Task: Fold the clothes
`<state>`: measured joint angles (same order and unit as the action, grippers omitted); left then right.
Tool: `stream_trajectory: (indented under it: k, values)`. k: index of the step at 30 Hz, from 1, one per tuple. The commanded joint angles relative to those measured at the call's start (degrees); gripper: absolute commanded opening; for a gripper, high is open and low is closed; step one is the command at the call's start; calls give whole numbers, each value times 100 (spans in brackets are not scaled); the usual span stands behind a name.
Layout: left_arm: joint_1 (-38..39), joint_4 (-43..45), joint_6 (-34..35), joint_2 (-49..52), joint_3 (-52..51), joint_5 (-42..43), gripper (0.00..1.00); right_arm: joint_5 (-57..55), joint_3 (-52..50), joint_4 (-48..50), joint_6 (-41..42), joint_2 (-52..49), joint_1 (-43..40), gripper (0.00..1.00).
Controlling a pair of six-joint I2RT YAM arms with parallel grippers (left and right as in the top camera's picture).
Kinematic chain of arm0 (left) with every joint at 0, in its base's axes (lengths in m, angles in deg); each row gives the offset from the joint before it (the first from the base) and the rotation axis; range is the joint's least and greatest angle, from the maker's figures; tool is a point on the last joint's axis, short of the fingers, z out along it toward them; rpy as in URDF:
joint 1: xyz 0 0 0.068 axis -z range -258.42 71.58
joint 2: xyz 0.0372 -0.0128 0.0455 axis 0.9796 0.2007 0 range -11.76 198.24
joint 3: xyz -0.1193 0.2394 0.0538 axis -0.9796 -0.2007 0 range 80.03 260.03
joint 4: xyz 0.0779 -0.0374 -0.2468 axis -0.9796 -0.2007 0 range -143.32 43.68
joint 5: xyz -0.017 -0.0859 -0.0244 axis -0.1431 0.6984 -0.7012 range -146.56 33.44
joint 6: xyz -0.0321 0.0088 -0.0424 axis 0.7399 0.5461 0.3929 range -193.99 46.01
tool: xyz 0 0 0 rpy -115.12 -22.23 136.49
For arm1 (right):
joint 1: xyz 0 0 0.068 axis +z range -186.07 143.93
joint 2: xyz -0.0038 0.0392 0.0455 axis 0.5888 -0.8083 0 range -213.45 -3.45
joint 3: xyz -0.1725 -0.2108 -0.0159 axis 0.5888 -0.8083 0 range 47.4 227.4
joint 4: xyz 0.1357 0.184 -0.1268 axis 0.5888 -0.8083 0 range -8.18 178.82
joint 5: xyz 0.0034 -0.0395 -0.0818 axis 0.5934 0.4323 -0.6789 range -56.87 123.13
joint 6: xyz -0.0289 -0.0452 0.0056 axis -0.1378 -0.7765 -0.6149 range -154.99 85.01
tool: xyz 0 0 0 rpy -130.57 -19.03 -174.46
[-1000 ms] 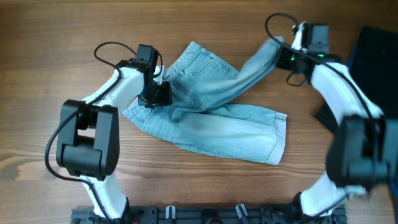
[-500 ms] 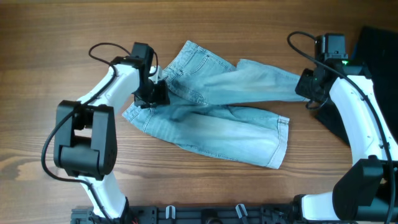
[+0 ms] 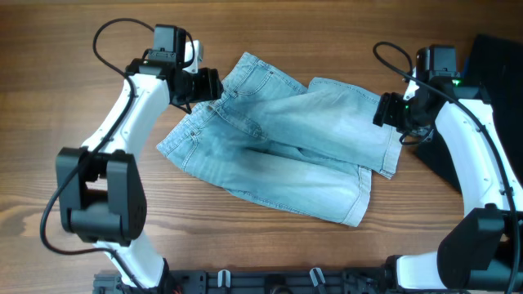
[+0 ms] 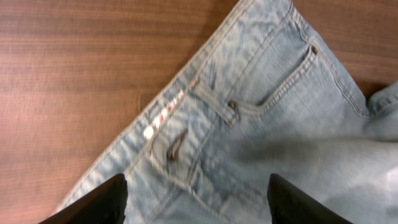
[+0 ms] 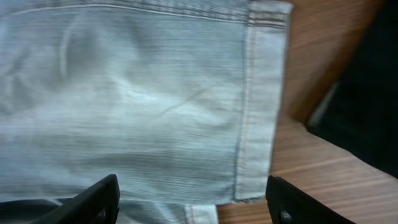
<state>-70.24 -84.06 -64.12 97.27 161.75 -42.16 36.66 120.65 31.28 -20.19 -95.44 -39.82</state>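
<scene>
Denim shorts (image 3: 278, 147), light blue and faded, are seen from overhead lying across the middle of the wooden table (image 3: 65, 163), with the waistband toward the left and the legs toward the right. One leg is laid at a slant over the other. The left gripper (image 3: 208, 84) is held at the upper left edge of the shorts, by the waistband. The right gripper (image 3: 386, 110) is held at the hem (image 3: 392, 151) of the upper leg. A dark cloth (image 3: 490, 49) is seen at the right edge of the table.

In the left wrist view, the waistband (image 4: 168, 134) is seen running slantwise over bare table (image 4: 81, 74), with a stitched pocket (image 4: 286, 74) beside it. The two dark fingers (image 4: 93, 202) are shown at the lower corners. The jaws are spread wide and nothing is pinched between them. The denim is not touched by them.

In the right wrist view, the hemmed leg end (image 5: 261, 93) is shown flat on the table (image 5: 311, 168). A strip of wood is left between it and the dark cloth (image 5: 367, 93). The fingers (image 5: 90, 202) of this gripper are likewise set far apart, and no cloth is gripped.
</scene>
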Motion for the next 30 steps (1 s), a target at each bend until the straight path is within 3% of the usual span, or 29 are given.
stream_trajectory:
  k: [1,4,9,14,20,27,30]
  values:
    - [2,208,-372,568,26,-81,63,487,11,83,-131,-70,-7,76]
    - [0,269,-374,833,26,-278,52,557,11,122,-118,-70,-7,76]
    - [0,37,-367,1121,26,-763,4,557,11,111,-109,-70,-7,76]
    - [-247,-588,433,1370,2,-2216,4,555,11,278,-33,-120,4,76]
    - [-1360,-1193,1172,1471,-17,-2382,4,841,9,378,33,-391,4,76]
    - [-2490,-1814,1172,1464,-17,-730,4,1668,-188,780,-391,-1040,291,70]
    - [-2573,-1851,1097,1462,-15,-586,4,1733,-212,1064,-393,-1464,579,73]
